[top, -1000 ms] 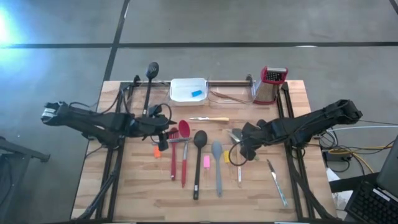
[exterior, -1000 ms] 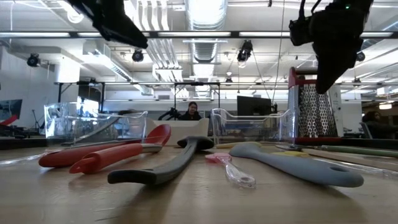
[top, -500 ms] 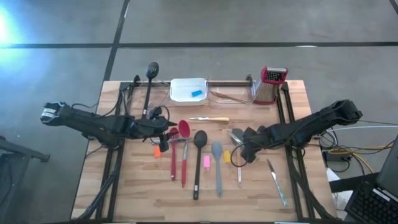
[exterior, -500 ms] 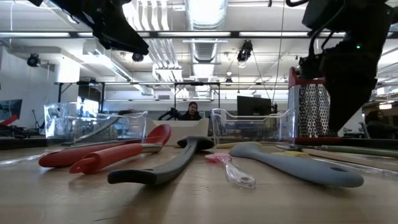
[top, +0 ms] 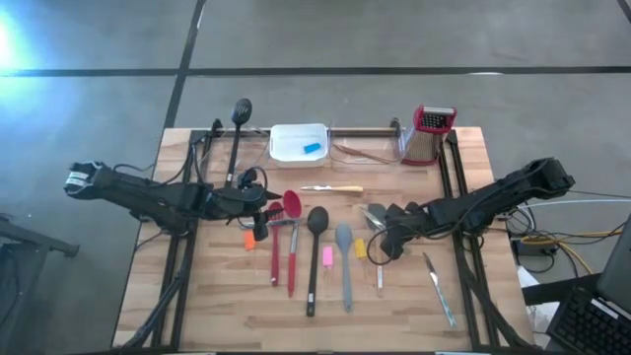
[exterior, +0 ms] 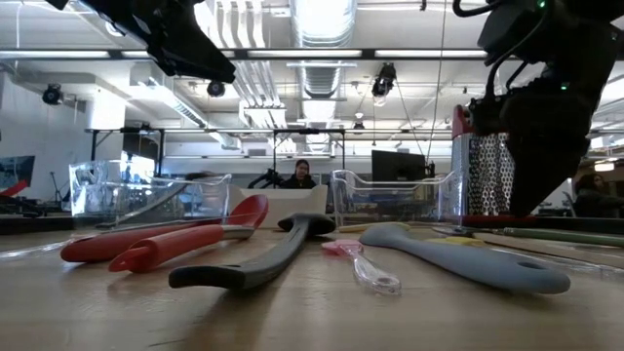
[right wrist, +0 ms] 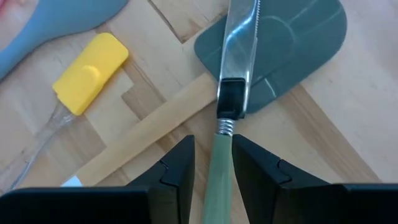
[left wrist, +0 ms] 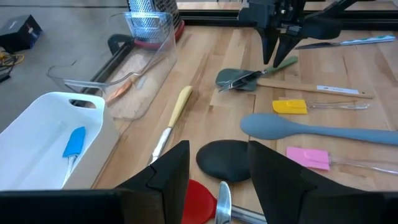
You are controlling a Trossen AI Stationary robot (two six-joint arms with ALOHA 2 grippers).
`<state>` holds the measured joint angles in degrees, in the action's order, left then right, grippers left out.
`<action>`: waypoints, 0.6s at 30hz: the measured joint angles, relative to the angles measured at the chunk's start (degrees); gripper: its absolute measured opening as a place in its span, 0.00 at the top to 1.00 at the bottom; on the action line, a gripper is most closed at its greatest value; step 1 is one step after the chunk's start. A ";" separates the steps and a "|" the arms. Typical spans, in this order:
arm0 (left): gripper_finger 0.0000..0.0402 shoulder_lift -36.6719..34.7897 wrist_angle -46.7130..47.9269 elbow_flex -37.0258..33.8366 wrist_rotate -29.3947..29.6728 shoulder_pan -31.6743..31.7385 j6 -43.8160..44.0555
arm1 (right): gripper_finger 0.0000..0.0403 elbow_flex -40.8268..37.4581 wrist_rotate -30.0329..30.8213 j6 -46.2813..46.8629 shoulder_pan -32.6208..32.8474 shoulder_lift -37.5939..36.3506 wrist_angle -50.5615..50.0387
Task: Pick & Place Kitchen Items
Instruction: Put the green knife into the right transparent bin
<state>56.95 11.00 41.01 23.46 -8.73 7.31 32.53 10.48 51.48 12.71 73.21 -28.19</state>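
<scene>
Right wrist view: the right arm's fingers [right wrist: 211,171] stand slightly parted astride the green handle of a knife [right wrist: 231,93], not yet closed on it; its blade lies across a grey-green spatula [right wrist: 292,43], with a yellow block [right wrist: 92,71] at ten o'clock. It looks like the grasp step; next comes closing and lifting. The left arm's fingers [left wrist: 214,180] hover half open and empty over the worktop [left wrist: 205,81], above the red utensils

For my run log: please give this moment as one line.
right gripper: open, astride green-handled knife | knife blade over grey spatula | left gripper: open, waiting
</scene>
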 joint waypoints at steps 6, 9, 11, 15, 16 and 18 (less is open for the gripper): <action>0.58 0.00 -0.04 0.00 0.00 0.00 -0.02 | 0.75 -0.99 0.03 -0.12 -0.03 0.00 2.11; 0.58 0.00 -0.04 0.00 0.00 0.00 -0.32 | 0.75 -1.20 0.17 -0.50 -0.03 0.00 2.28; 0.58 0.00 -0.09 0.00 0.00 0.00 -0.35 | 0.75 -1.46 0.17 -0.48 -0.03 0.00 2.33; 0.58 0.00 -0.13 0.00 0.00 0.00 -0.70 | 0.75 -2.33 0.47 -0.55 -0.03 0.00 3.71; 0.58 0.00 -0.19 0.00 0.00 0.00 -0.85 | 0.75 -2.52 0.72 -0.63 -0.03 0.00 3.93; 0.58 0.00 -0.46 0.00 0.00 0.00 -1.13 | 0.75 -2.94 1.04 -0.66 -0.03 0.00 4.03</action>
<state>56.95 10.55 41.01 23.46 -8.73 6.18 29.59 11.52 50.83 12.69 73.21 -24.17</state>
